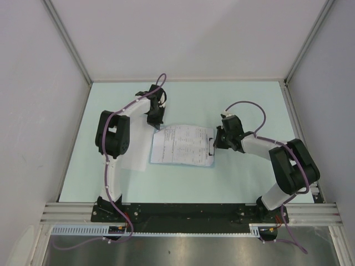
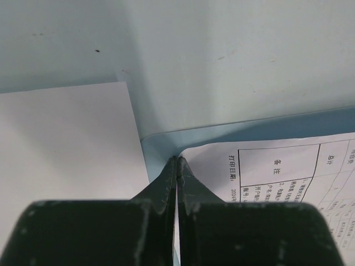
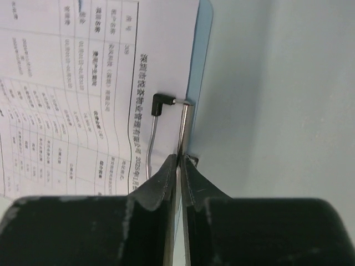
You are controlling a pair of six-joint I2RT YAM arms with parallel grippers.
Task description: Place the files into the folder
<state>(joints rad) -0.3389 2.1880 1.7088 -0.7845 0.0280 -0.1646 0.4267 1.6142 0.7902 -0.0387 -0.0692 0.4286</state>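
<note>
Pale-blue translucent plastic: the folder (image 3: 203,55) lies flat on the mint tabletop (image 3: 277,111), directly between the two grippers. The printed sheet (image 1: 182,145) rests on it, face up. Its long axis runs from one gripper to the other, with the heading line along the short edge at the right gripper.

The right gripper (image 3: 180,160) is nearly closed on the metal clip (image 3: 184,124) at that folder edge, with the bar pinched between its tips.

The left gripper (image 2: 176,164) has its fingers pressed together with no gap. Its tips sit at the sheet's far corner, just inside the folder's rounded corner. Whether it pinches anything cannot be told.

A blank sheet (image 2: 61,144) lies flat just left of the left gripper, outside the folder.
</note>
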